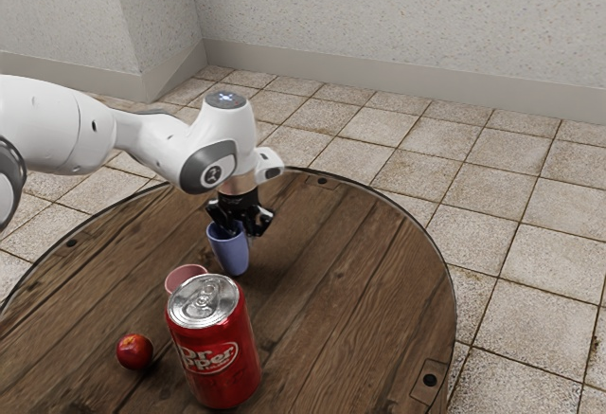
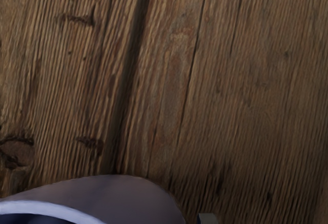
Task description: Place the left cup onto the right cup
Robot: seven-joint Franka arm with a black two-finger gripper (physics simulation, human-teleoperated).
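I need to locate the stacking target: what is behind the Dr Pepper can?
The pink cup stands right behind the Dr Pepper can; its rim and upper wall show, while the can covers its lower part. Farther back is the blue cup, under the end effector.

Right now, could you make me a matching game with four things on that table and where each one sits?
Things:
1. blue cup
2. pink cup
3. soda can
4. apple

Places:
A. at the front, partly hiding a cup
B. directly under the gripper
C. farthest toward the exterior view's left
D. just behind the can

Pairs: 1-B, 2-D, 3-A, 4-C.
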